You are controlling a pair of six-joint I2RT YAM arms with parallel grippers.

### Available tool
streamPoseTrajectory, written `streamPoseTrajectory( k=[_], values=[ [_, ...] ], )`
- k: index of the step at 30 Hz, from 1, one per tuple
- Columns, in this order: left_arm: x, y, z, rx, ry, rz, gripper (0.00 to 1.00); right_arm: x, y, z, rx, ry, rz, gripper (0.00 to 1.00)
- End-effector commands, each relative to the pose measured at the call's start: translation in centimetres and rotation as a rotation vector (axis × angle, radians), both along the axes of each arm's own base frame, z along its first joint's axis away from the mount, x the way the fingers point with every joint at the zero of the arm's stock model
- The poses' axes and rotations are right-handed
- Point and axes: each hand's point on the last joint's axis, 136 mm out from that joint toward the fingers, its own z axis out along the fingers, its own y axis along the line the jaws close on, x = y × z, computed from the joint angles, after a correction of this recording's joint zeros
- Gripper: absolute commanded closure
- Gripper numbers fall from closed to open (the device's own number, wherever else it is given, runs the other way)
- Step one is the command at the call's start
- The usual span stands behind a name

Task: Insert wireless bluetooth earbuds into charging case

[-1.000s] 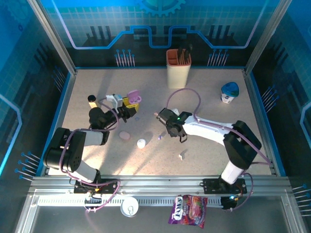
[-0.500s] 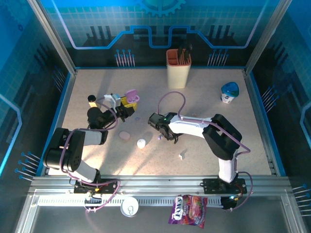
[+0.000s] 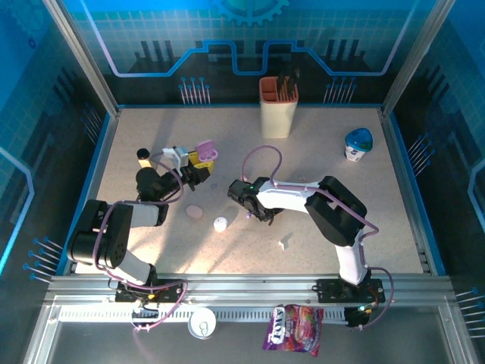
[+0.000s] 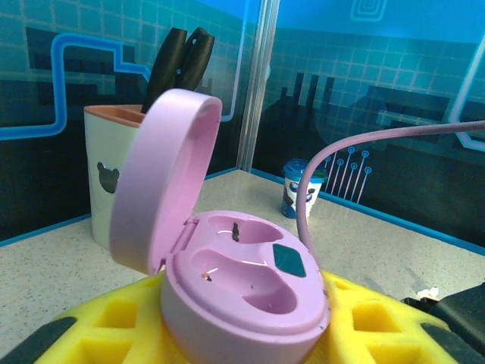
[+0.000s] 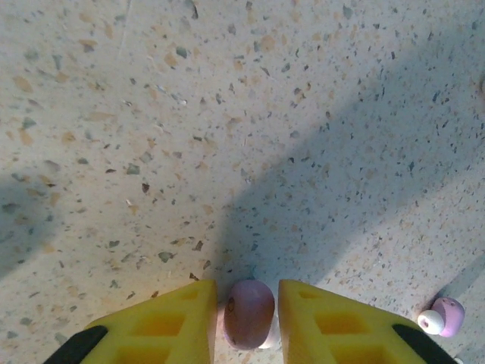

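- Two yellow-padded grippers are at work. The left gripper (image 4: 244, 337) clamps the lilac charging case (image 4: 250, 284) at its base, with one pad on each side.
- The case is open. Its lid (image 4: 163, 178) stands up on the left side, and two wells face upward.
- The right gripper (image 5: 247, 294) is closing around a purple earbud (image 5: 248, 315). Its two pads stand on each side of it, over the speckled table (image 5: 227, 114).
- A second earbud (image 5: 442, 317), purple with a white tip, lies on the table at the lower right of the right wrist view, apart from the pads.
- In the top view the right gripper is near the middle of the table, a little to the right of the held case.
- A pink case (image 3: 195, 211) and a white case (image 3: 220, 224) lie closed on the table, nearer to the arm bases.
- A small white piece (image 3: 285, 243) lies well apart from them; I cannot tell what it is.
- A beige holder (image 3: 277, 106) stands at the far edge, and a blue-and-white cup (image 3: 358, 144) stands at the far right.
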Motion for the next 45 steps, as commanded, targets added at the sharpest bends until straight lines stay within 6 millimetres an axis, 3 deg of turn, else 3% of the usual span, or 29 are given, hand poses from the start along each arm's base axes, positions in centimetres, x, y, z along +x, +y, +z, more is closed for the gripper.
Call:
streamPoseTrajectory(
  k=[1, 10, 23, 33, 45],
  values=[
    [0.1, 0.1, 1.3, 0.009, -0.063, -0.017, 0.64, 0.0, -0.4, 0.0, -0.054, -0.006, 0.005, 0.75],
    [0.1, 0.0, 1.2, 0.008, -0.058, -0.024, 0.64, -0.1, -1.0, 0.5, -0.076, -0.011, -0.017, 0.76],
    [0.0, -0.1, 1.2, 0.009, -0.058, -0.032, 0.64, 0.1, -1.2, 0.4, -0.028, 0.007, -0.041, 0.87],
    [-0.1, -0.8, 1.3, -0.003, -0.040, -0.072, 0.65, 0.0, -1.3, 2.0, 0.411, 0.020, -0.194, 0.86],
    [-1.7, -5.6, 1.0, 0.000, -0.044, -0.197, 0.66, 0.2, -2.9, 6.4, 1.018, 0.022, -0.402, 0.84]
  ],
)
